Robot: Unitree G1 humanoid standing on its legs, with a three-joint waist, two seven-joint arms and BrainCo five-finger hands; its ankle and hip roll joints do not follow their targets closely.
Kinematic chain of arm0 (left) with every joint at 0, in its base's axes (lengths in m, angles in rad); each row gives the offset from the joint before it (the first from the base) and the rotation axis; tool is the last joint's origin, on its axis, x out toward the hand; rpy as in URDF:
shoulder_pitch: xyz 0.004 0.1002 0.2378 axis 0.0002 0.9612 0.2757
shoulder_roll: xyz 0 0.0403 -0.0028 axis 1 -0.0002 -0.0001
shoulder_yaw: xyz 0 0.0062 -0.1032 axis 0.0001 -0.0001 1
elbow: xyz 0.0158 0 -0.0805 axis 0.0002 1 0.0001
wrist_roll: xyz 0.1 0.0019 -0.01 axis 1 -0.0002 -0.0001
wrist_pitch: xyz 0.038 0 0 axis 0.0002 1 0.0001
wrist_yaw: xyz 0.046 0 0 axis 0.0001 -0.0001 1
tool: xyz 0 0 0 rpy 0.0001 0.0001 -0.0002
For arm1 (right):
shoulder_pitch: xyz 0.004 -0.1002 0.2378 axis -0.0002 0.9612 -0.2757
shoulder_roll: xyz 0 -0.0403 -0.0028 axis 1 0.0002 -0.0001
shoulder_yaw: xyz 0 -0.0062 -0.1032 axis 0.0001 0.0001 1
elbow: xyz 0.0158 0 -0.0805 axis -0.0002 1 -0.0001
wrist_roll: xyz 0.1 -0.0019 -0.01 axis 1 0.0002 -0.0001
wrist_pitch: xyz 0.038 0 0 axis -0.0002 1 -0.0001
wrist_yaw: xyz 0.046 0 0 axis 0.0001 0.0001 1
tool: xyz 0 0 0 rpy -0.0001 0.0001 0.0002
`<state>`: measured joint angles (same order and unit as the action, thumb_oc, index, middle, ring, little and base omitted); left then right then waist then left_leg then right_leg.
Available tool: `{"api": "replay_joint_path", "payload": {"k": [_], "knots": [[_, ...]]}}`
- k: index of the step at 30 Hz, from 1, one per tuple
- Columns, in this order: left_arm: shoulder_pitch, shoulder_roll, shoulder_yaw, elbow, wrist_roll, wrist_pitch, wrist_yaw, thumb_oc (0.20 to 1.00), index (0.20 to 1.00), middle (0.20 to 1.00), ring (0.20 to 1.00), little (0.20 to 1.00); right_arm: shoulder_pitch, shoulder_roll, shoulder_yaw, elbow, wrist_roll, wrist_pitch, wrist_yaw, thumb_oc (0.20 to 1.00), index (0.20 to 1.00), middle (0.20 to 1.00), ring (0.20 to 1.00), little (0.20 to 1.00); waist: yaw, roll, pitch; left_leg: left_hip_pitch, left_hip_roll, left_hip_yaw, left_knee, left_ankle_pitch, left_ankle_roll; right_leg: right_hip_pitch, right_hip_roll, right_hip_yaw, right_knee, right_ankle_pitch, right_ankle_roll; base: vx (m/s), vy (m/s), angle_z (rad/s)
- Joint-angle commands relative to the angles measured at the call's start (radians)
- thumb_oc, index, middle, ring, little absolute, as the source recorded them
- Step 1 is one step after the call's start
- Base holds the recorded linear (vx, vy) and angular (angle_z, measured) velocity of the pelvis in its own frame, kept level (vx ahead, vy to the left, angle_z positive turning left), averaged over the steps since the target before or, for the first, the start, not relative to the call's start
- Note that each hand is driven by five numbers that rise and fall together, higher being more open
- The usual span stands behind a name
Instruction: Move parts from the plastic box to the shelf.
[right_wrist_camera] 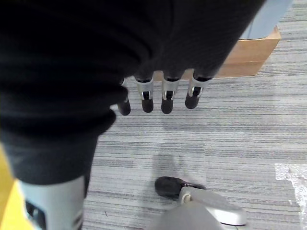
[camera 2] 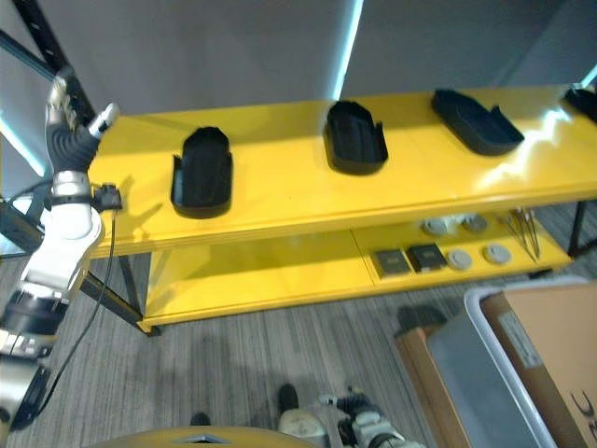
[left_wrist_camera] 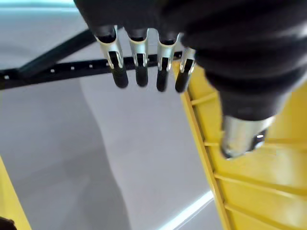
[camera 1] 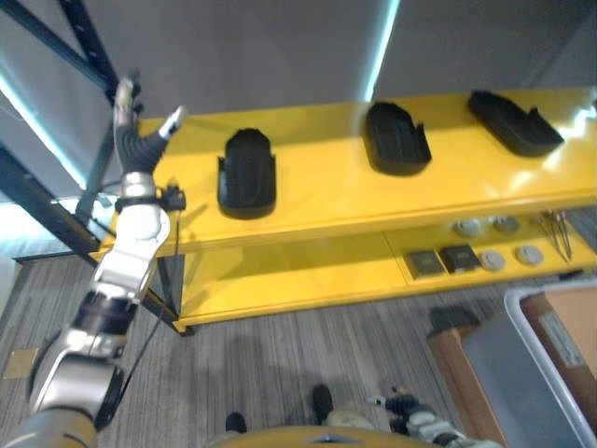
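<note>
No text, label, number or sign can be read on anything here.

Your left hand [camera 1: 138, 140] is raised high on an extended arm, fingers straight and thumb spread to the side, holding nothing. Your right hand [right_wrist_camera: 158, 98] hangs low, fingers relaxed and pointing down, also without anything.
</note>
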<state>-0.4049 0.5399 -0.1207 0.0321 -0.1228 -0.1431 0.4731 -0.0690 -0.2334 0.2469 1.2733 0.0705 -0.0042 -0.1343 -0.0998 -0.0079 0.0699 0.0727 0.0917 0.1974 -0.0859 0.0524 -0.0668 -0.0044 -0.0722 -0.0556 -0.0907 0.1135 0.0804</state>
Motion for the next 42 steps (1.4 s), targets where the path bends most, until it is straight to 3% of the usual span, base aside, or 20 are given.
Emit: {"api": "replay_joint_path", "payload": {"k": [1, 6, 16, 25, 42], "knots": [[-0.056, -0.042, 0.006, -0.002, -0.011, -0.089, -0.113, 0.2, 0.2, 0.2, 0.2, 0.2, -0.015, 0.005, 0.004, 0.061, -0.041, -0.003, 0.023, 1.0, 1.0, 1.0, 1.0, 1.0, -0.018, 0.017, -0.021, 0.033, 0.058, -0.05, -0.001, -0.046, -0.042, 0.043, -0.084, 0.005, 0.04, -0.082, 0.084, 0.01, 0.077, 0.25], [0.059, -0.11, -0.056, -0.087, -0.021, -0.082, -0.205, 0.2, 0.2, 0.2, 0.2, 0.2, -0.002, 0.042, 0.016, 0.036, -0.061, -0.013, 0.022, 1.0, 1.0, 1.0, 1.0, 1.0, -0.011, -0.001, -0.026, 0.035, 0.045, -0.058, -0.001, -0.053, -0.03, 0.056, -0.1, -0.008, 0.044, -0.081, 0.09, -0.01, 0.036, 0.05], [0.128, -0.144, -0.108, 0.016, 0.011, -0.053, -0.216, 0.2, 0.2, 0.2, 0.2, 0.2, 0.033, 0.033, -0.023, -0.048, -0.018, -0.048, -0.046, 1.0, 1.0, 1.0, 1.0, 1.0, -0.048, -0.008, 0.012, -0.013, 0.045, -0.005, -0.001, -0.042, -0.026, -0.036, -0.088, 0.055, 0.024, -0.037, 0.096, -0.05, 0.008, -0.12], [0.043, -0.163, -0.125, 0.125, 0.045, -0.042, -0.131, 0.2, 0.2, 0.2, 0.2, 0.2, 0.054, -0.009, -0.136, -0.046, 0.08, -0.076, -0.137, 1.0, 1.0, 1.0, 1.0, 1.0, -0.09, -0.003, 0.063, -0.088, 0.06, 0.03, -0.001, -0.017, -0.037, -0.135, -0.069, 0.093, 0.007, 0.0, 0.103, -0.05, -0.025, -0.21], [-0.172, -0.134, -0.074, 0.359, 0.064, -0.03, 0.065, 0.2, 0.2, 0.2, 0.2, 0.2, 0.029, -0.016, -0.047, -0.095, 0.047, -0.101, -0.15, 1.0, 1.0, 1.0, 1.0, 1.0, -0.132, 0.008, 0.105, -0.13, 0.073, 0.068, -0.001, 0.001, -0.055, -0.206, -0.05, 0.138, 0.005, 0.024, 0.102, 0.0, -0.013, -0.1]]}}
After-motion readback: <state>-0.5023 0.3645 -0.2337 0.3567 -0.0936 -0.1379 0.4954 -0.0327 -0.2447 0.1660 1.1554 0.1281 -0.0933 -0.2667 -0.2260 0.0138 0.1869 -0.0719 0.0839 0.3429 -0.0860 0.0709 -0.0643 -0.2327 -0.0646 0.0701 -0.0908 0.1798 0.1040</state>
